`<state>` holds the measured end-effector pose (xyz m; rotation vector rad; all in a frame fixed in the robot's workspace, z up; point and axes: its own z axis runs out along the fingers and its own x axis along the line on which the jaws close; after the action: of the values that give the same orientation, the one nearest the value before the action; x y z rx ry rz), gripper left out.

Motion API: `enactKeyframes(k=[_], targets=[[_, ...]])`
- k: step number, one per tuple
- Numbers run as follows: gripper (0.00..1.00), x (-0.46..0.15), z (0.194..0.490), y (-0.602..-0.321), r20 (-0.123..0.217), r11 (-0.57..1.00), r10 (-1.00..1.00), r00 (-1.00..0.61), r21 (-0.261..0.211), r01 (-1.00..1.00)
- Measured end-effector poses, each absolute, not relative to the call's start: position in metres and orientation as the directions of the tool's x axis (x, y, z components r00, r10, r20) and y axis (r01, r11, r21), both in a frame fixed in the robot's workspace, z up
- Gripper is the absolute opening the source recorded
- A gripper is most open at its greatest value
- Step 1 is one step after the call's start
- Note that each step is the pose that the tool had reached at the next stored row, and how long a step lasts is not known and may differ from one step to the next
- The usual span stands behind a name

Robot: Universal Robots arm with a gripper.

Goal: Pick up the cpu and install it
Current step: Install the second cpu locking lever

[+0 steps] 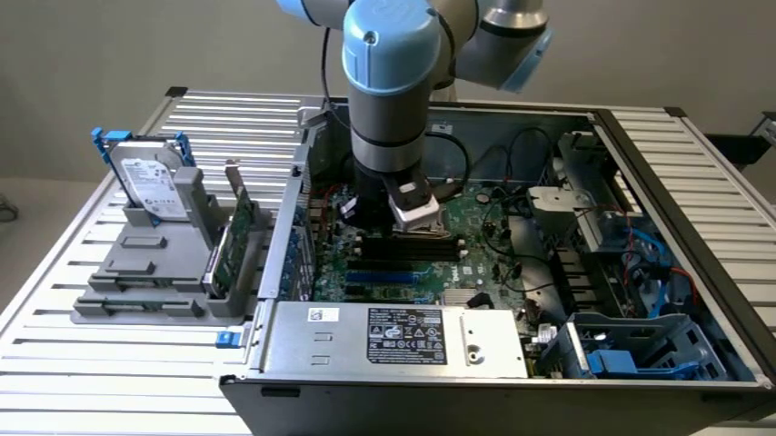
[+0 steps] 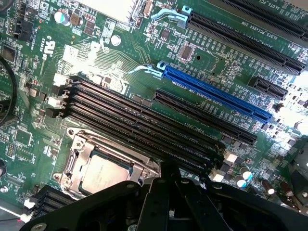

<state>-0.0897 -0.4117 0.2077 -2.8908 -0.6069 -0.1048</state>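
We see the cpu (image 2: 103, 174) lying flat inside the socket frame (image 2: 77, 156) on the motherboard (image 2: 110, 57), beside the gripper (image 2: 166, 192); it is not held.

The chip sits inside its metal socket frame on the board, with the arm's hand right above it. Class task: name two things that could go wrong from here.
1. The chip may not lie flat in the socket frame; pressing it could bend contacts.
2. The hand hangs close over the black memory slots; a sideways slip could knock them.
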Motion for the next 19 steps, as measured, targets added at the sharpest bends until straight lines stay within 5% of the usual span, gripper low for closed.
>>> enactKeyframes(k=[19], targets=[[0.11,-0.0932,0.2068,-0.4034,0.097,-0.903,0.396,0.913,-0.141,0.406]])
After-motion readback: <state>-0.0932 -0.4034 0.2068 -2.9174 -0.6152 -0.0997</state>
